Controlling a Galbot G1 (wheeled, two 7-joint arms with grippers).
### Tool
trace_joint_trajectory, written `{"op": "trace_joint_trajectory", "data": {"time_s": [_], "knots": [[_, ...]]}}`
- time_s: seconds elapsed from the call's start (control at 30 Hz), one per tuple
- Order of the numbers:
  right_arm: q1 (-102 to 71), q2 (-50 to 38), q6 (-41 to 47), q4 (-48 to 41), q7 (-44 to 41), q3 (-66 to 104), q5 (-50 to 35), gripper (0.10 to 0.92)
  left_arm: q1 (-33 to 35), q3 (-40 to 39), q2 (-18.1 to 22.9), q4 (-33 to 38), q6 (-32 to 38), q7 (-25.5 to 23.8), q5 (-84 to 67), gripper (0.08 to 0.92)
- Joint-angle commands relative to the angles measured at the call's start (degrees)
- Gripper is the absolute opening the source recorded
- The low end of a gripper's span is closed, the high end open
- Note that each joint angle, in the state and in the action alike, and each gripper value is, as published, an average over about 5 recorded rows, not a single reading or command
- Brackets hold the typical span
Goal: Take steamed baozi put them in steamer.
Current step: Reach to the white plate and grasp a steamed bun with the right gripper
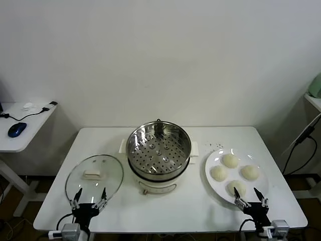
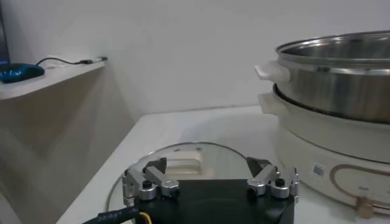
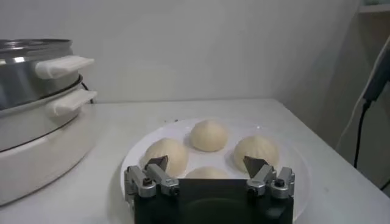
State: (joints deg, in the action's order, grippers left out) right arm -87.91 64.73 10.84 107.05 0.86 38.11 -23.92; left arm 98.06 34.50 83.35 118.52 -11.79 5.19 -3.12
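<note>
Four steamed baozi [image 1: 234, 174] sit on a white plate [image 1: 212, 159] at the right of the counter [image 1: 200, 206], just beside the steamer [image 1: 158, 153], whose perforated tray holds nothing. I see my right tool [image 1: 251, 199] spread wide at the plate's near edge, and my left tool [image 1: 89, 199] equally wide over the glass lid [image 1: 94, 173].

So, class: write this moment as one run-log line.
left gripper: open, at glass lid | right gripper: open, at plate | four baozi on plate | steamer: uncovered, empty
</note>
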Motion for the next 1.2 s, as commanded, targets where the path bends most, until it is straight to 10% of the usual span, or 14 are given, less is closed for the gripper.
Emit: {"op": "trace_joint_trajectory", "data": {"time_s": [0.03,0.3,0.67,1.2], "knots": [[22.07,-13.32,11.50,-6.89,-0.25,-3.35,-1.29,0.823,-0.07,-0.27,-0.37,0.11,-0.15,0.02,0.12,0.823],[45.97,-34.82,18.27,-18.24,-23.41,-25.48,3.66,0.823,-0.43,0.02,-1.68,-0.54,0.10,0.01,-0.32,0.823],[101.39,-43.75,-15.60,-41.36,-72.45,-91.12,15.61,0.823,-0.87,0.15,-1.96,-1.84,0.96,0.06,-0.69,0.823],[109.83,-21.38,-5.55,-55.01,-67.40,-113.76,8.51,0.823,-1.27,0.03,-1.61,-3.08,2.24,0.01,-0.51,0.823]]}}
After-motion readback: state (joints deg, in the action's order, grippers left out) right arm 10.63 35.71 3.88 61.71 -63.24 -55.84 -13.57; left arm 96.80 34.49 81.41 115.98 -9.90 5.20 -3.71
